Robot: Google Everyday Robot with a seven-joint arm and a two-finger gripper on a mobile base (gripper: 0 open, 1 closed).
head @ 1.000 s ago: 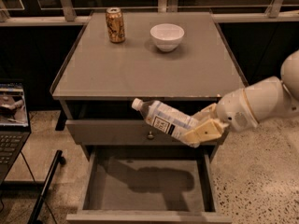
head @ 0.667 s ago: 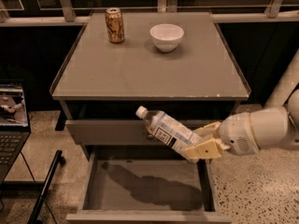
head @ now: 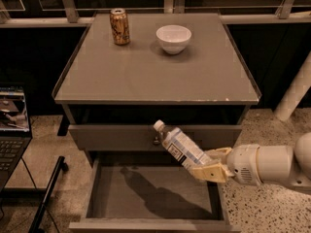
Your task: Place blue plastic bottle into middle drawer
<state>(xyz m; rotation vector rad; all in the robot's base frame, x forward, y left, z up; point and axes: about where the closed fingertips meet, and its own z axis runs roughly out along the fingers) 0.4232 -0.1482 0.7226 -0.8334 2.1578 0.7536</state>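
My gripper [head: 210,166] is shut on the base of the blue plastic bottle [head: 179,145]. The bottle is tilted, with its white cap pointing up and left, in front of the closed drawer front with a small knob [head: 156,141]. It hangs above the right half of the open middle drawer [head: 146,200], whose bare grey floor shows the bottle's shadow. The arm comes in from the right edge.
A grey cabinet top [head: 155,67] carries a gold-brown drink can [head: 119,26] at the back left and a white bowl [head: 173,38] at the back middle. A laptop [head: 12,125] stands at the left. A black stand leg [head: 48,193] lies on the speckled floor.
The gripper and bottle have moved down and to the right, lower in front of the closed drawer front and closer to the open drawer. The bottle stays gripped, now at a steeper tilt.
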